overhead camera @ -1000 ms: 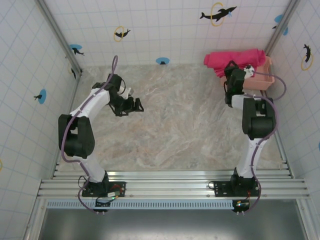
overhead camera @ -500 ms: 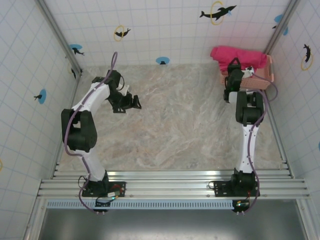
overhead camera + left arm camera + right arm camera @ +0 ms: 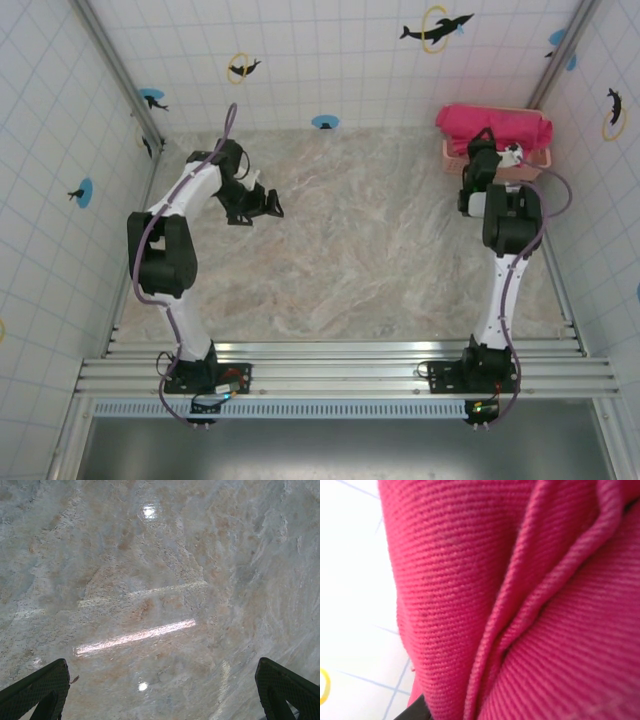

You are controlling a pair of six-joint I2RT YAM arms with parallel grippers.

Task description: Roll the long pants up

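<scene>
The long pants [image 3: 493, 125] are a bunched magenta-pink bundle at the back right corner, resting over the pale salmon basket [image 3: 451, 156]. My right gripper [image 3: 481, 152] reaches into the bundle's near side and holds the cloth. In the right wrist view the pants [image 3: 520, 595] press right up to the camera in thick folds, and just a dark sliver of one finger [image 3: 413, 712] shows at the bottom left. My left gripper [image 3: 266, 203] hovers open over the bare marble at the left. Its two fingertips [image 3: 37, 689] stand wide apart with nothing between them.
The marble table top [image 3: 360, 250] stretches between the two arms. White tiled walls with dolphin stickers close in the back and both sides. A metal corner post [image 3: 556, 50] stands just behind the basket.
The right arm carried the pink bundle to the right and lowered it, so it now sits over the basket. The left gripper drew back slightly to the left.
</scene>
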